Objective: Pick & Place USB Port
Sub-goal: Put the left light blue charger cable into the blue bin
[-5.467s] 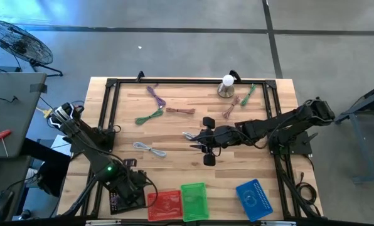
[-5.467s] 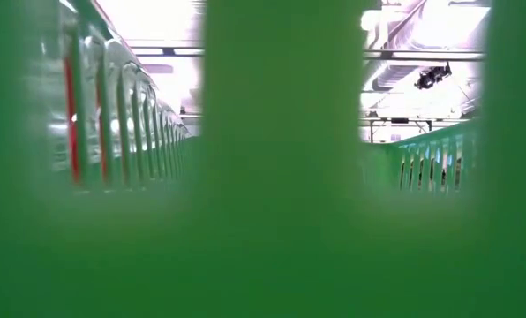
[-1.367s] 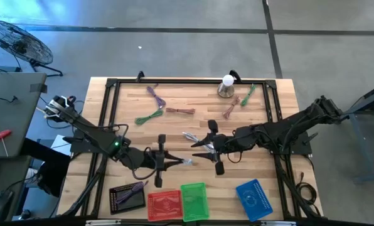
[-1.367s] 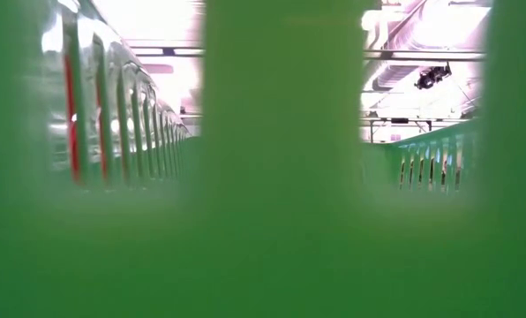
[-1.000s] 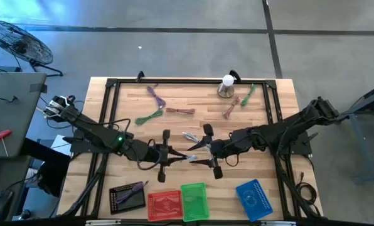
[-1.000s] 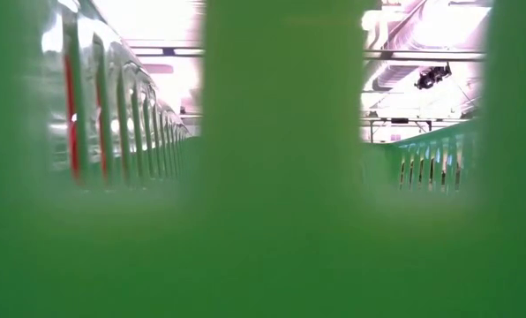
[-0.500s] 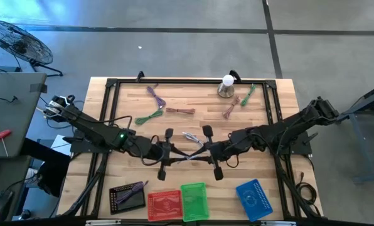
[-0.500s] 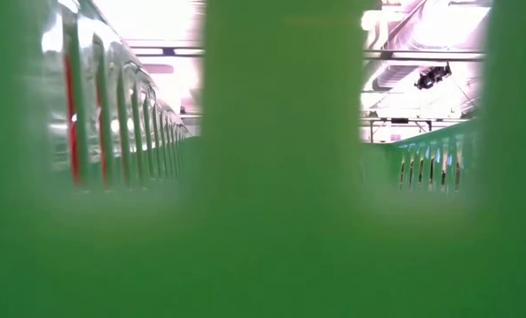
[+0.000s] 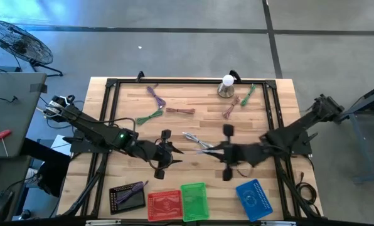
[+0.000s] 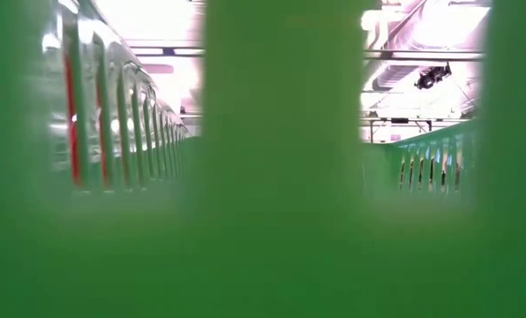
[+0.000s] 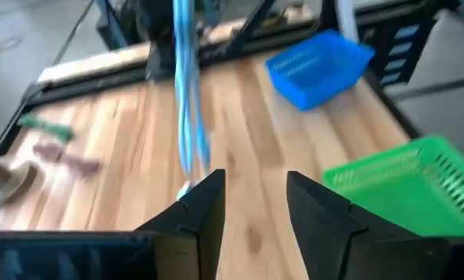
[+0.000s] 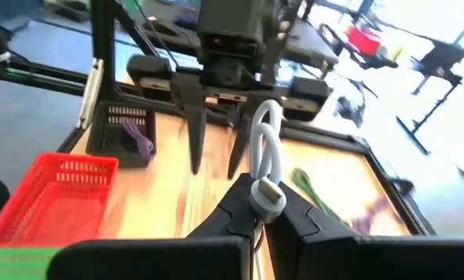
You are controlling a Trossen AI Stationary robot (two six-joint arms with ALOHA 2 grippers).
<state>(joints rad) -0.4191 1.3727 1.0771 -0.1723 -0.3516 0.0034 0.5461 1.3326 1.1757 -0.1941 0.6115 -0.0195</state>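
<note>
Right gripper (image 12: 257, 211) pinches the white USB cable (image 12: 266, 159) above the table (image 9: 174, 129); left gripper (image 11: 250, 204), jaws parted and empty, faces it nearby

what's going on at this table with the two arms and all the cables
The right gripper is shut on a white USB cable, held over the middle of the table. The left gripper faces it with fingers open and empty. A purple cable lies in the black basket; other cables lie loose farther back.
</note>
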